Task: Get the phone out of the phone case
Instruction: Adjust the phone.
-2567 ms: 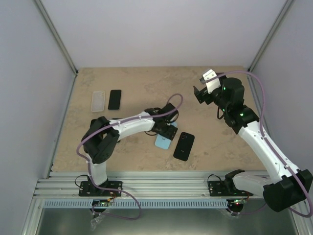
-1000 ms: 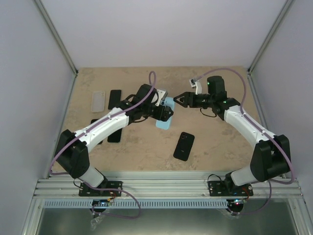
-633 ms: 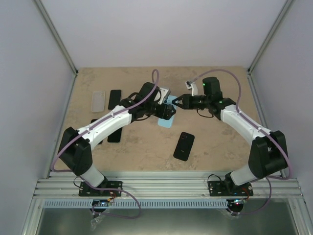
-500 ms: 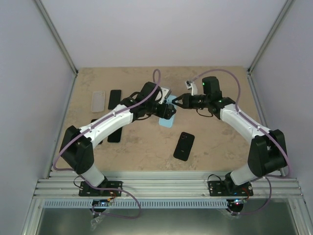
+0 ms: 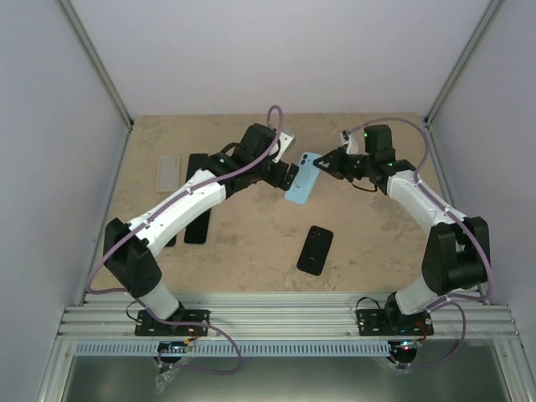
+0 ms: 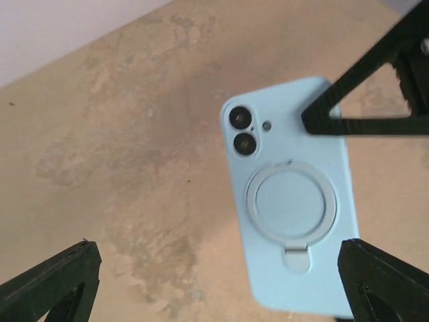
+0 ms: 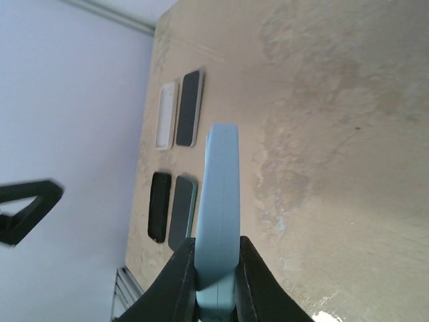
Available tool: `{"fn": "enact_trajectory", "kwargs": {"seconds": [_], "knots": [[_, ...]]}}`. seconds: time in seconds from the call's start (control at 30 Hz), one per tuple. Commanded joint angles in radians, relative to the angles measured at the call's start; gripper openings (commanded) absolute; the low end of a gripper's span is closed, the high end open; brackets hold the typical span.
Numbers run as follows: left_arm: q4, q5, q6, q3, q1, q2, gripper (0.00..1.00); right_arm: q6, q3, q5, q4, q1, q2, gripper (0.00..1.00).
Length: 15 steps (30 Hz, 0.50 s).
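A light blue phone case (image 5: 302, 178) with a round ring on its back hangs above the table, my right gripper (image 5: 325, 164) shut on its upper end. In the left wrist view the case (image 6: 288, 194) shows two dark lenses of the phone in its cut-out; the rest of the phone is hidden. My left gripper (image 5: 287, 173) stands wide open just left of the case, apart from it, with both fingers (image 6: 47, 288) clear. The right wrist view has the case (image 7: 220, 194) edge-on between my right gripper's (image 7: 216, 282) clamped fingers (image 7: 184, 275).
A black phone (image 5: 315, 249) lies on the table (image 5: 251, 251) in front of the case. At the far left are a clear case (image 5: 168, 173), a black phone (image 5: 195, 167), and a dark phone and case (image 5: 194, 226) partly under the left arm. Walls enclose three sides.
The right gripper has shut on the case's end and carried it right. The left gripper has let go, opened wider and risen.
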Motion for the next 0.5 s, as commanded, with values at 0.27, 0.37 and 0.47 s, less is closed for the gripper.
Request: {"fn": "enact_trajectory", "kwargs": {"seconds": [0.27,0.37,0.47], "knots": [[-0.102,-0.379,0.288,0.096,-0.267,0.058,0.95,0.265,-0.06,-0.038,0.095,-0.076,-0.028,0.0],[-0.13,-0.399,0.321,0.131,-0.312,0.093,0.92,0.299,-0.086,-0.056,0.108,-0.097,-0.032,0.01],[-0.156,-0.439,0.359,0.136,-0.371,0.125,0.86,0.336,-0.103,-0.074,0.128,-0.103,-0.033,0.01]]}}
